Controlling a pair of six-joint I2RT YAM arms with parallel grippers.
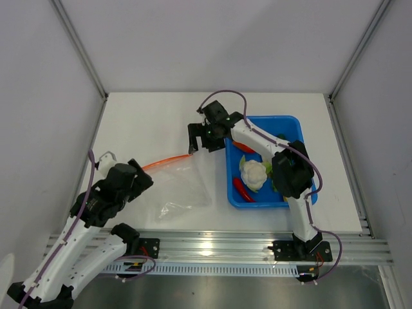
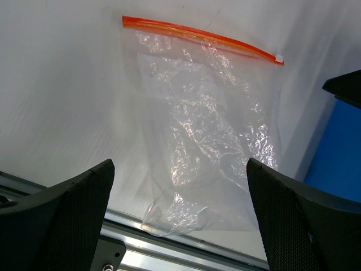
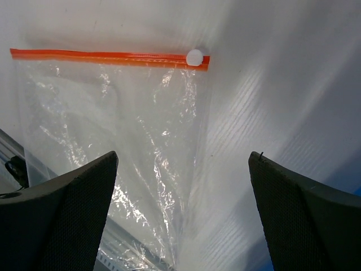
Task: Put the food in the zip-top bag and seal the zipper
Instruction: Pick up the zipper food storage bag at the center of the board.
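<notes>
Both sets of my jaws spread wide, nothing btwn them. Bag [image 1: 183,187] lies flat nr the counter [image 1: 148,122] near edge, left of centre, zipper [image 1: 166,162] along its far side. Cauliflower [image 1: 253,172] & chili [image 1: 244,190] sit in blue tray [image 1: 283,121], right side.

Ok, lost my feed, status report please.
Left gripper open, right gripper open, both empty. Zip-top bag flat, empty. Food in blue tray. Nothing blocking bag.

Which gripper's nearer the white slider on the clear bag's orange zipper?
The right gripper, open at the white slider end of the orange zipper strip; the open left gripper is by the other end.
</notes>
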